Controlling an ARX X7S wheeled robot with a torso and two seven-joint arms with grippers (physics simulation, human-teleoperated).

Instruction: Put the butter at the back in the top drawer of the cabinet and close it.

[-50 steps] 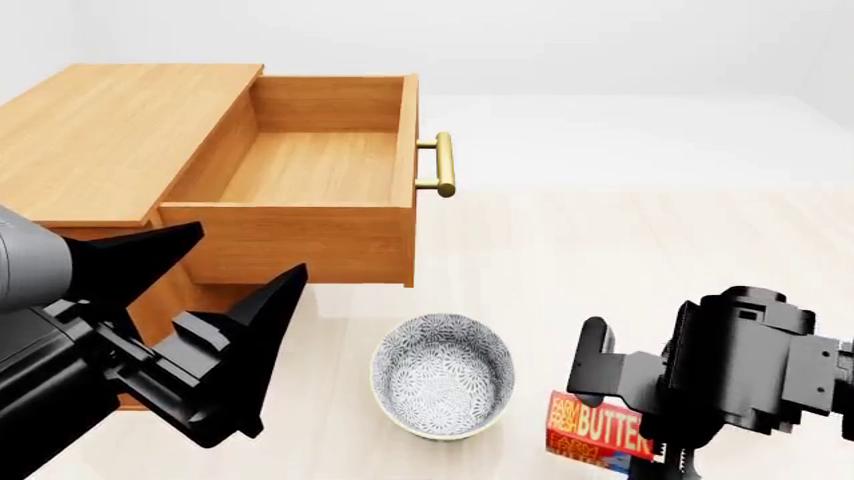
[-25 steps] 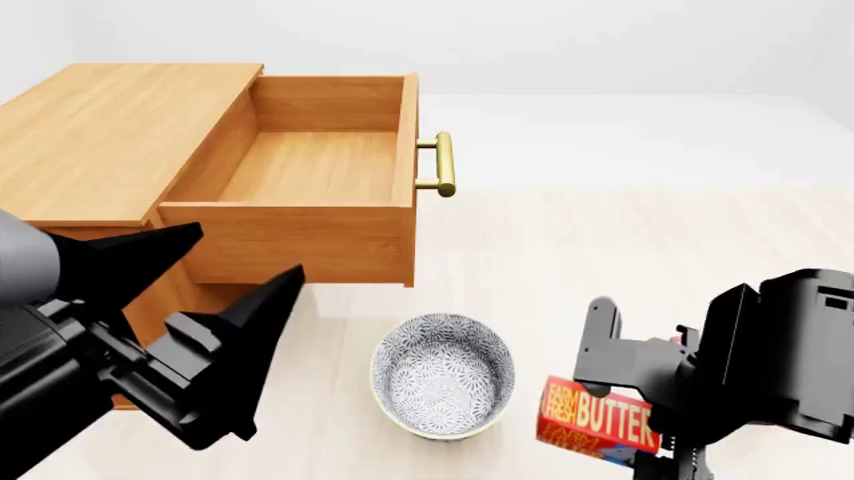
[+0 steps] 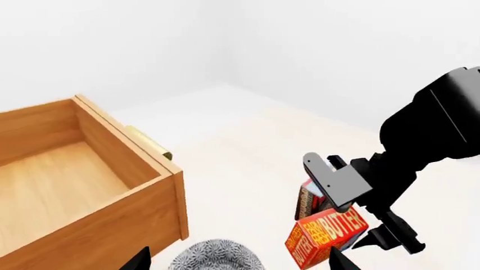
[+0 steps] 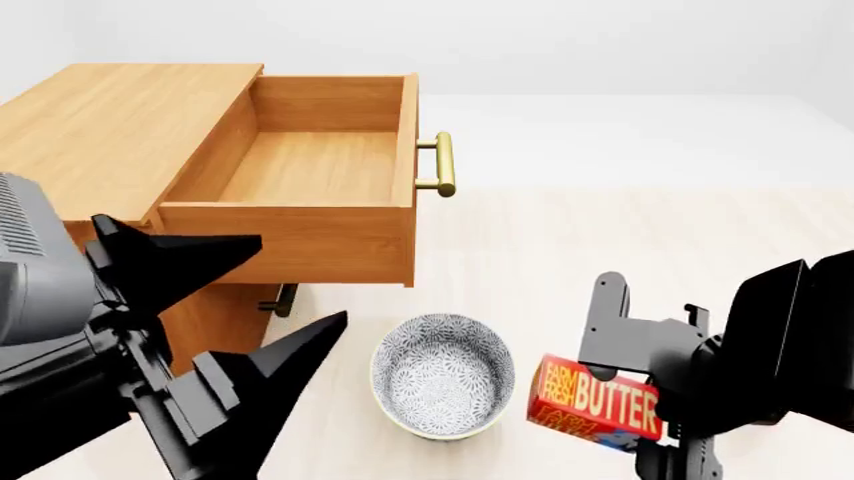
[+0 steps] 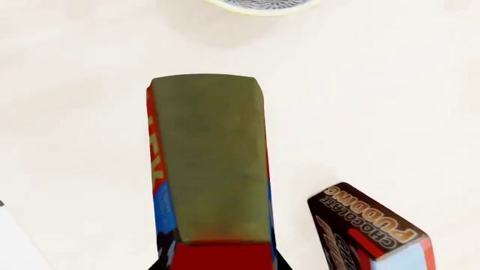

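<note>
The butter (image 4: 597, 405), a red-and-orange carton, hangs tilted just above the floor to the right of the bowl, with my right gripper (image 4: 630, 400) shut on it. In the right wrist view the butter (image 5: 210, 163) fills the middle between the jaws of the right gripper (image 5: 217, 261). The cabinet (image 4: 114, 130) stands at the left with the top drawer (image 4: 314, 165) pulled out and empty, its brass handle (image 4: 441, 165) facing right. My left gripper (image 4: 300, 280) is open and empty in front of the drawer. The left wrist view shows the top drawer (image 3: 82, 185), the butter (image 3: 326, 236) and the right gripper.
A patterned bowl (image 4: 443, 375) sits on the floor below the drawer front, and its rim (image 5: 259, 4) shows in the right wrist view. The chocolate pudding box (image 5: 367, 230) lies on the floor beside the butter. A lower drawer's handle (image 4: 280, 298) shows under the open drawer.
My right gripper has lifted the butter a little and carried it left toward the bowl. My left arm has risen and shifted right, uncovering the lower drawer's handle.
</note>
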